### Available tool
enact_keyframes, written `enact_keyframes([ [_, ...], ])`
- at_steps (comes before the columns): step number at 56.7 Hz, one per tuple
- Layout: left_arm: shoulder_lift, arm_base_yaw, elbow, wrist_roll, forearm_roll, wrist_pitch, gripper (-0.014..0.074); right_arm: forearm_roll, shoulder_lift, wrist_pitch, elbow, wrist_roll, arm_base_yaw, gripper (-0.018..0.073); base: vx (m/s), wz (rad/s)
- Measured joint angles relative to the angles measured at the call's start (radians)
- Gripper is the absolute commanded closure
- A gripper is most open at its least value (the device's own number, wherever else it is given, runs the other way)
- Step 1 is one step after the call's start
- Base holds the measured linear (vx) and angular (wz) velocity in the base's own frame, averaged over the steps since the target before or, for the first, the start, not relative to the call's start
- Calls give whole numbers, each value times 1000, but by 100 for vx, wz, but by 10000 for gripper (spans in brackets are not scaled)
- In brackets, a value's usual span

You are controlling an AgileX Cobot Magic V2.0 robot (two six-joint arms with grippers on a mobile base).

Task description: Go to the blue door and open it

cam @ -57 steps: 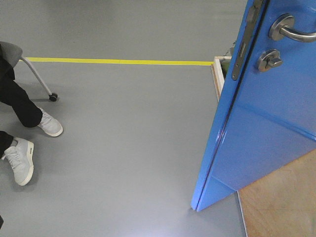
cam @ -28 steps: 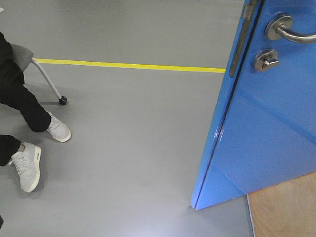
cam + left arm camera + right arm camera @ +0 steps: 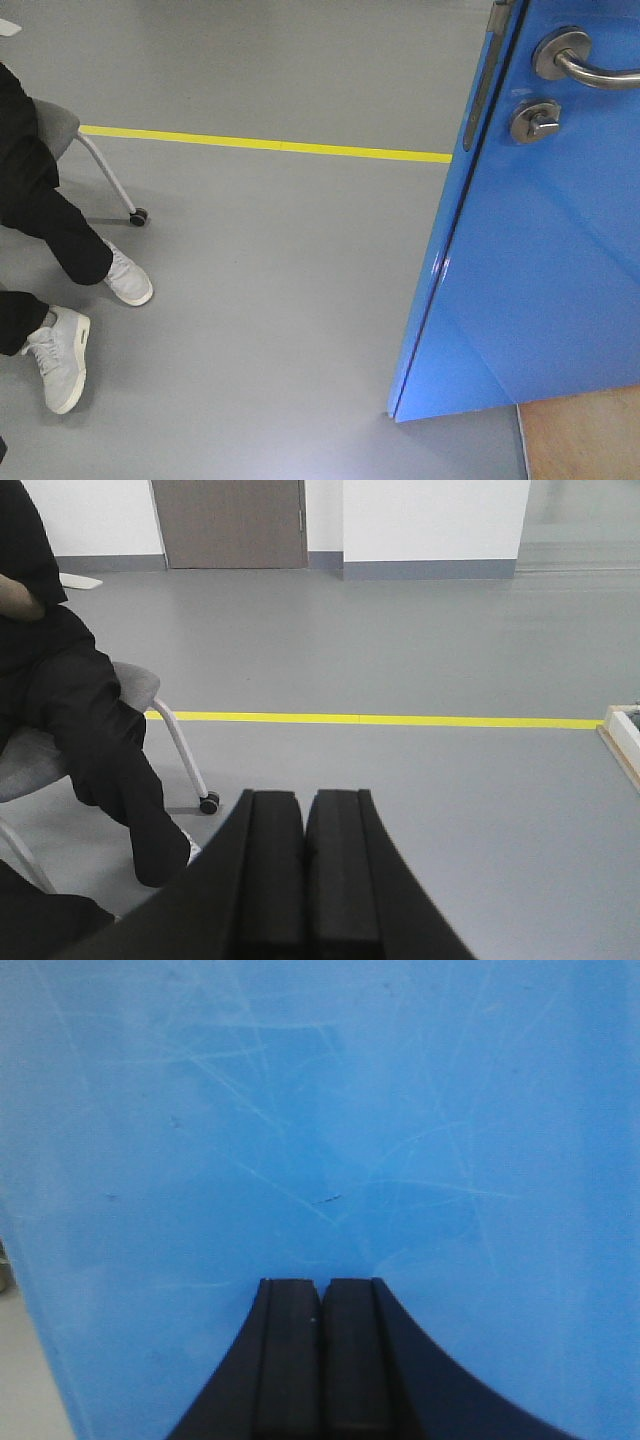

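The blue door (image 3: pixel 530 260) fills the right side of the front view, standing ajar with its free edge toward me. Its silver lever handle (image 3: pixel 585 62), round thumb-turn lock (image 3: pixel 534 121) and metal latch plate (image 3: pixel 482 85) sit near the top. In the right wrist view my right gripper (image 3: pixel 321 1285) is shut and empty, its tips close to the scratched blue door (image 3: pixel 320 1120) panel that fills the frame. My left gripper (image 3: pixel 304 798) is shut with nothing in it, pointing over grey floor away from the door.
A seated person in black trousers (image 3: pixel 60 230) and white sneakers (image 3: pixel 62 358) sits on a grey wheeled chair (image 3: pixel 185 765) at the left. A yellow floor line (image 3: pixel 270 146) crosses the grey floor. A wooden board (image 3: pixel 585 440) lies under the door's lower right.
The view has swung left: the person and chair have shifted rightward in frame, the yellow line sits lower, and the white frame behind the door has passed from sight.
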Motion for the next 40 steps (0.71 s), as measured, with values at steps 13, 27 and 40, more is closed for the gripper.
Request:
enact_keyframes([
  [13,0,0,0,0,0,0,524,0,0,1,0,0,1,547,20,2],
  [27,0,0,0,0,0,0,524,0,0,1,0,0,4,547,21,0],
  [40,0,0,0,0,0,0,524,0,5,1,0,0,5,547,22,-6],
])
